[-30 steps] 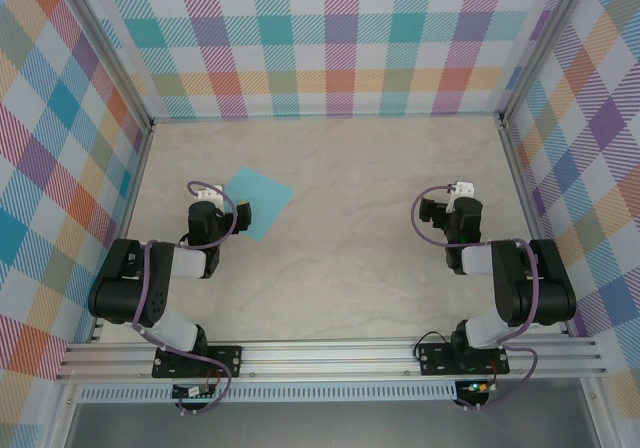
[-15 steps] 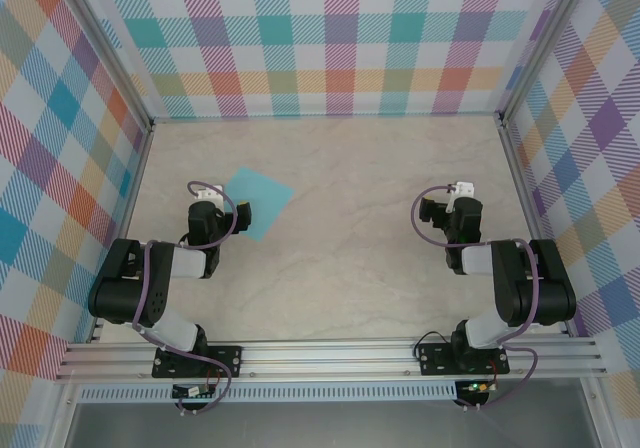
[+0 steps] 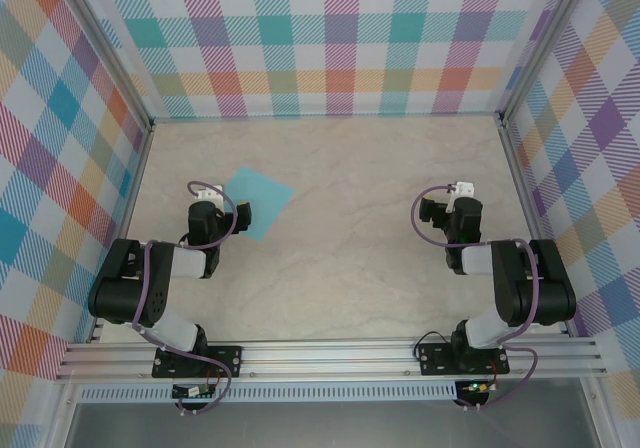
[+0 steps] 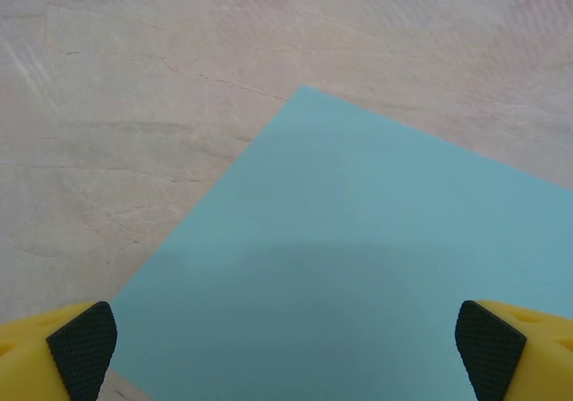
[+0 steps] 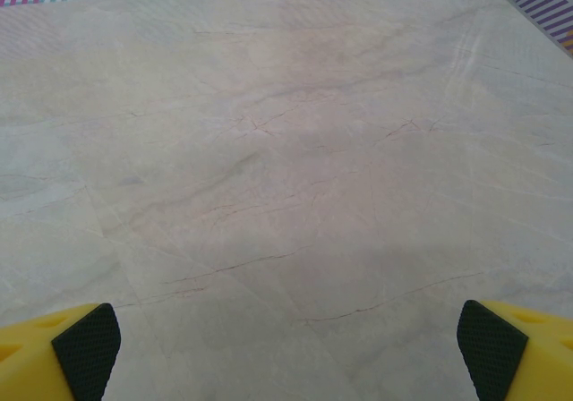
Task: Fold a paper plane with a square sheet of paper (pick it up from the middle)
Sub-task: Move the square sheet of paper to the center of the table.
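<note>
The square sheet of paper (image 3: pixel 257 201), plain turquoise and unfolded, lies flat on the marble table at the left, turned like a diamond. My left gripper (image 3: pixel 208 200) sits just left of it, at its near-left edge. In the left wrist view the sheet (image 4: pixel 358 267) spreads under and ahead of the left gripper (image 4: pixel 286 361), whose yellow, black-padded fingertips (image 4: pixel 82 347) stand wide apart, open and holding nothing. My right gripper (image 3: pixel 460 194) rests at the right side of the table, far from the paper. In the right wrist view the right gripper (image 5: pixel 291 365) is open over bare marble.
The table top (image 3: pixel 340 258) is pale marble, boxed in by checked walls at the back (image 3: pixel 330 48) and on both sides. An aluminium rail (image 3: pixel 330 358) at the near edge carries both arm bases.
</note>
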